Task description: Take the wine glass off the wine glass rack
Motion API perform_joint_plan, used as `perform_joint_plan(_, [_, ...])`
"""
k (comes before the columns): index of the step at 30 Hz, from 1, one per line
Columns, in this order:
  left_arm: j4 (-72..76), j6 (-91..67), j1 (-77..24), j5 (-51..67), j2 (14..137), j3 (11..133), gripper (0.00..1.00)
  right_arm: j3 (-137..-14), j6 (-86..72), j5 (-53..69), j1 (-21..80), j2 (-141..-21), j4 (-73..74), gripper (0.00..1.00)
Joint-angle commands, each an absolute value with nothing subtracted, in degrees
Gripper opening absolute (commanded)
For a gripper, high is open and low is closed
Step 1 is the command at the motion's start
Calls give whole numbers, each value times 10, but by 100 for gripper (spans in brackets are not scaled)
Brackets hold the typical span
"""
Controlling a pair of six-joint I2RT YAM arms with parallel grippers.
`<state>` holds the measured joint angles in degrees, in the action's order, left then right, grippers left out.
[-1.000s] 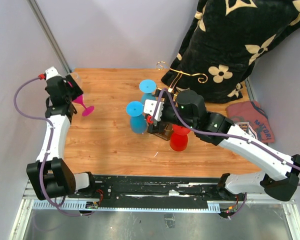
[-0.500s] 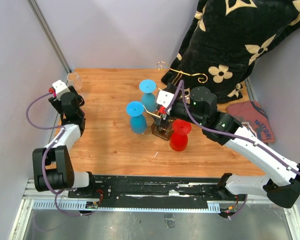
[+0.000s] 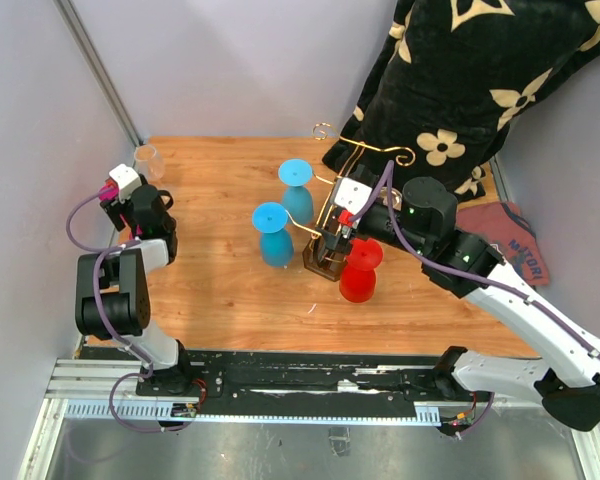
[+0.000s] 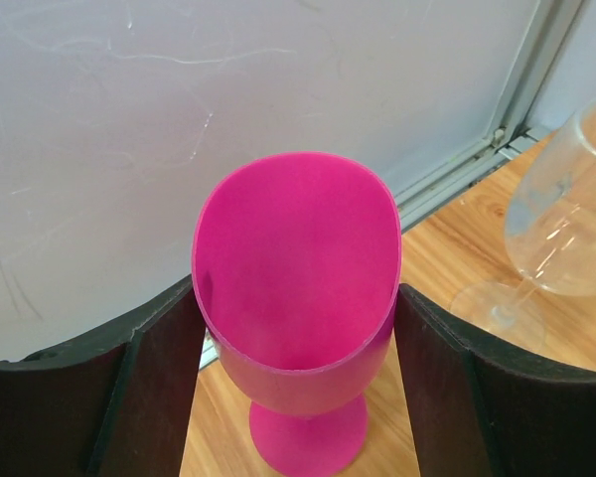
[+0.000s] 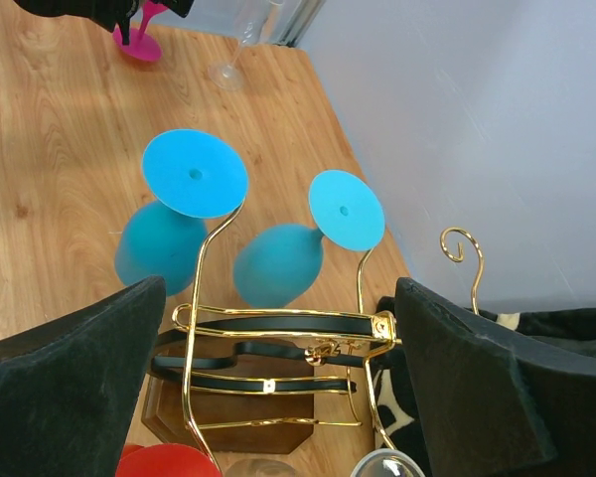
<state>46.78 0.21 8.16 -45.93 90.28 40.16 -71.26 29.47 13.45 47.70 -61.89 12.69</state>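
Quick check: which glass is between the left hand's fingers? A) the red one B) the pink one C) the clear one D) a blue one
B: the left wrist view shows the pink glass gripped by the left hand, with the clear glass standing apart beside it.

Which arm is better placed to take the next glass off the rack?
Right. The right gripper hangs open over the rack, near the blue glasses. The left gripper is far off, shut on a pink glass.

Pale grey walls (image 3: 230, 60) enclose a wooden tabletop (image 3: 220, 290), with a black flower-patterned cloth (image 3: 460, 80) at the back right.
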Motion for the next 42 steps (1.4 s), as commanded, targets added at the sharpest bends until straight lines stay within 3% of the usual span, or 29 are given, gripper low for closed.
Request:
perform_joint_plan(1, [543, 17, 84, -506, 922, 402, 67, -709, 289, 125, 460, -610, 121, 98])
perform_joint_plan(4, [546, 18, 84, -514, 928, 402, 69, -708, 289, 125, 458, -613, 121, 98])
perform_joint_plan(13, [511, -3, 83, -512, 925, 408, 94, -710, 288, 127, 457, -614, 122, 98])
perform_joint_plan(18, [502, -4, 82, -510, 928, 408, 99, -709, 288, 125, 455, -608, 126, 98])
perform_joint_plan(27, [454, -11, 56, -540, 880, 409, 100, -713, 275, 115, 453, -601, 132, 98])
perform_joint_plan(35, [112, -165, 48, -505, 835, 539, 100, -754, 183, 75, 446, -619, 184, 99])
perform_joint_plan(42, [-14, -214, 47, -466, 802, 576, 100, -825, 65, 21, 438, -652, 261, 91])
